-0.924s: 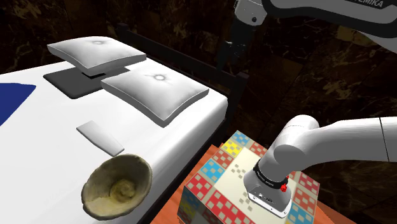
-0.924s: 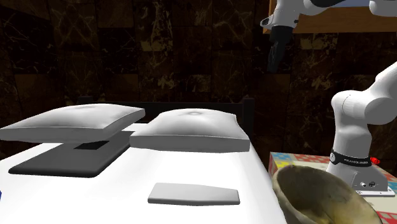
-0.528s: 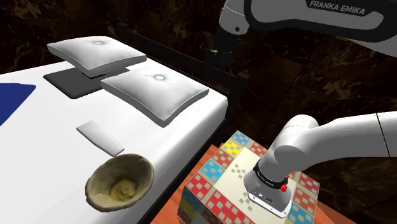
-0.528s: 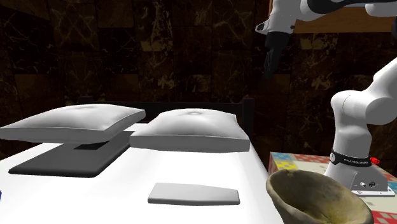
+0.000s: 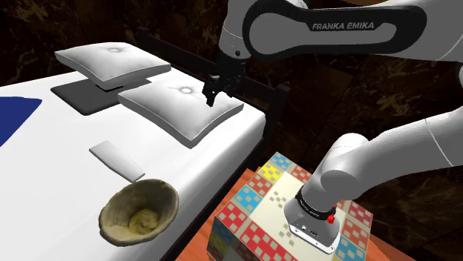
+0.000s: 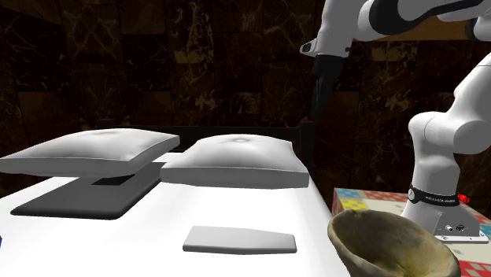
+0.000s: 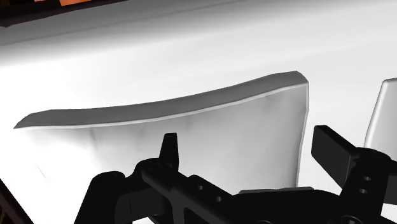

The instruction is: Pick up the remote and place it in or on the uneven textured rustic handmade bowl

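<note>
The remote is a flat pale grey slab lying on the white bed, in front of the pillows; in the second exterior view the remote is in the foreground. The rough tan bowl sits at the bed's near edge, close to the remote, and the bowl also shows at the second exterior view's lower right. My gripper hangs open above the nearer pillow's far corner, well away from the remote. In the wrist view its fingers stand apart, with nothing between them, over that pillow.
Two white pillows lie by the dark headboard rail, with a dark grey flat pad under them. A blue patch marks the bed's left edge. The checkered stand is at lower right.
The arm has swung towards the shoulder view's left and come down, bringing the gripper over the nearer pillow. The bowl has settled from a tilt to sit lower on the bed's edge.
</note>
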{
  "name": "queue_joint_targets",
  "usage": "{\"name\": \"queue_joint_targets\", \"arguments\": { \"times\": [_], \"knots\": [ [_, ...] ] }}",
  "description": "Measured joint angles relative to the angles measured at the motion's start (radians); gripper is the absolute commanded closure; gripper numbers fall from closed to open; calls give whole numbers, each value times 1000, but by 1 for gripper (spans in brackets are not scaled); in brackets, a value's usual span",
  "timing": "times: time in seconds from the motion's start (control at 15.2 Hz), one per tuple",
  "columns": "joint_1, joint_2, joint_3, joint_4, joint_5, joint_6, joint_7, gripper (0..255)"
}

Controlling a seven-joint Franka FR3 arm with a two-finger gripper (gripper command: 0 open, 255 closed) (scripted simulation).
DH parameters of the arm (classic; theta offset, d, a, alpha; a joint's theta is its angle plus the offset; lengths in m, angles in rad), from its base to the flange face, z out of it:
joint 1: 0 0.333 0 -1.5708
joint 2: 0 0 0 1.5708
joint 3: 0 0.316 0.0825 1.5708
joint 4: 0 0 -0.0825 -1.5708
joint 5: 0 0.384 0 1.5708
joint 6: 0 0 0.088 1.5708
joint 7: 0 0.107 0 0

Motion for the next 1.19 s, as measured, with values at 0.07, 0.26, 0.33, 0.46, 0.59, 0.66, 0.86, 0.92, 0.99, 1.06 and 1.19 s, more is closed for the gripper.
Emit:
{"name": "queue_joint_targets", "arguments": {
  "times": [0.07, 0.26, 0.33, 0.46, 0.59, 0.66, 0.86, 0.92, 0.99, 1.06, 1.19],
  "knots": [
    [4, 25, 21, 7, 4, 19, 21, 0],
    [9, 108, 72, 33, 2, 77, 75, 0],
    [7, 140, 87, 46, -3, 97, 91, 0],
    [8, 209, 126, 72, -15, 138, 135, 0],
    [7, 278, 158, 102, -35, 176, 176, 0],
    [5, 317, 174, 118, -49, 197, 198, 0],
    [9, 416, 218, 166, -95, 240, 269, 0],
    [12, 452, 233, 180, -115, 258, 297, 0],
    [14, 492, 244, 210, -138, 262, 322, 0],
    [19, 531, 256, 234, -162, 272, 350, 0],
    [30, 609, 269, 286, -213, 285, 400, 0]
  ]
}}
